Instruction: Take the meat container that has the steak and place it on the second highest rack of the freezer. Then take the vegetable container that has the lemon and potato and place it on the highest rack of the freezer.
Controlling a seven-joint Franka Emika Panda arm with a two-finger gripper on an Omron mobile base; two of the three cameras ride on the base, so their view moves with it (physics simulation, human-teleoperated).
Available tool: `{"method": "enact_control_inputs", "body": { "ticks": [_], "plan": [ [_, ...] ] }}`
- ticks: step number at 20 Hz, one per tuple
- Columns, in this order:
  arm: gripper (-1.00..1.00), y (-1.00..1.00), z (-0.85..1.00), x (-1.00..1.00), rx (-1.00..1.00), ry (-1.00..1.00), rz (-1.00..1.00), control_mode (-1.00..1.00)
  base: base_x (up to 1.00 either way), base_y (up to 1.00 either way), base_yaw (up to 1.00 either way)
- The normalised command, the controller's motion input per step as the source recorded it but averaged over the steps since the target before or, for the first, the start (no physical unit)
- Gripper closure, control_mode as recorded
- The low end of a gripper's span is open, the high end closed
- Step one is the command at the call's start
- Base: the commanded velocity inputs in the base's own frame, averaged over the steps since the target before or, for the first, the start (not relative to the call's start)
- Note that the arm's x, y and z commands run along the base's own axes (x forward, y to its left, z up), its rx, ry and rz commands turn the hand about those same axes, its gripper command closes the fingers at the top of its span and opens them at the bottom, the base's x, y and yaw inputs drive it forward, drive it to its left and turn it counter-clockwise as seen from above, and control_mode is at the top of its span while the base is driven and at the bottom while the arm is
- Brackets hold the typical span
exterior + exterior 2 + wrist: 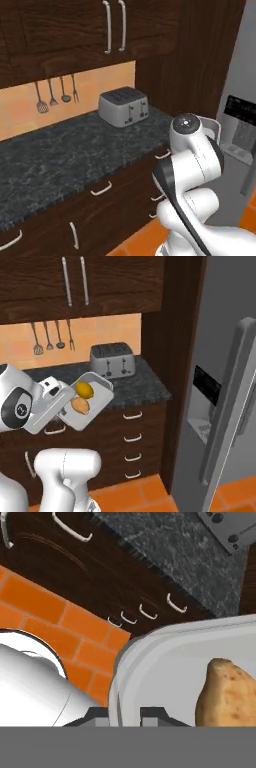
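We are carrying the vegetable container (86,400), a shallow light-grey tray with rounded corners, in the air in front of the dark drawer fronts (132,438), above the level of the counter (140,387) where the toaster (112,360) stands. The gripper (131,716) is pinching the tray's rim, its jaws drawn narrow with one fingertip on each side of the wall, as the hand view shows. The tray is looking stiff and light, but it is hanging from one edge only and is tilting in the right base view, so the load can shift: the lemon (84,389) is round and will roll, while the flatter potato (80,404) is likelier to slide. Both are lying loose, near each other on the tray floor. We are judging that the rim grip is fair for a rigid shell but gives little hold against twisting, so levelling the tray matters before swinging toward the freezer (227,406), which is standing to the right with its door (225,421) ajar. The racks inside are hidden from us.
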Motion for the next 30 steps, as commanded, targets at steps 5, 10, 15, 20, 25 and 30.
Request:
{"method": "enact_control_inputs", "body": {
  "ticks": [5,10,15,20,25,30],
  "plan": [
    [1.00,0.00,0.00,0.00,0.00,0.00,0.00,1.00,-0.80,0.00,-0.77],
    [1.00,0.00,0.00,0.00,0.00,0.00,0.00,1.00,-0.64,-0.03,-0.75],
    [1.00,0.00,0.00,0.00,0.00,0.00,0.00,1.00,-0.04,-0.30,-0.78],
    [1.00,0.00,0.00,0.00,0.00,0.00,0.00,1.00,0.62,-0.27,-0.65],
    [1.00,0.00,0.00,0.00,0.00,0.00,0.00,1.00,0.99,-0.27,-0.39],
    [1.00,0.00,0.00,0.00,0.00,0.00,0.00,1.00,1.00,-0.25,-0.12]
  ]
}}
